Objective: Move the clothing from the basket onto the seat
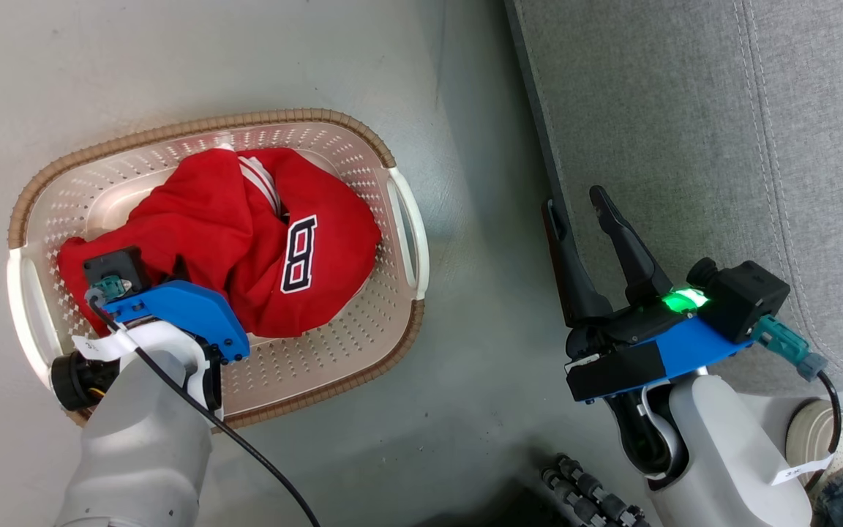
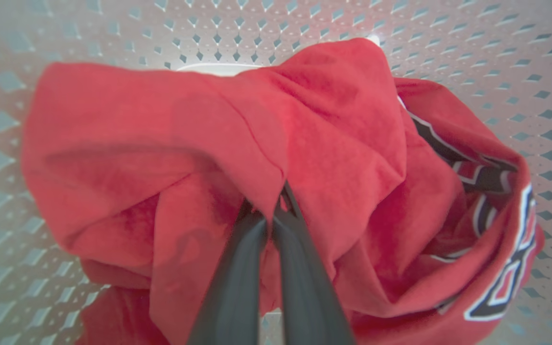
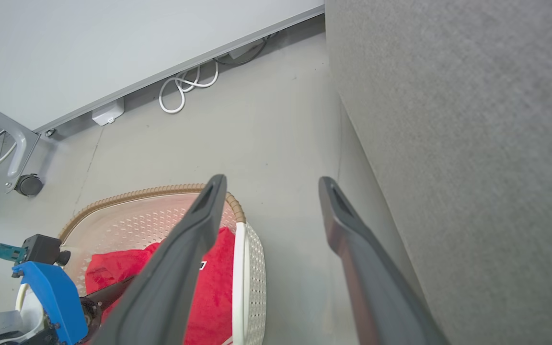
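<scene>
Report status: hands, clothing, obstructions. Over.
Left hand shut on clothing, down in the basket. Clothing not yet lifted out. Right hand open, empty, hanging between basket and seat, likely on the carry path.

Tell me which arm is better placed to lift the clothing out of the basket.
Left. The left gripper is shut on the clothing in the basket; the right gripper hangs open beside the seat, holding nothing.
</scene>
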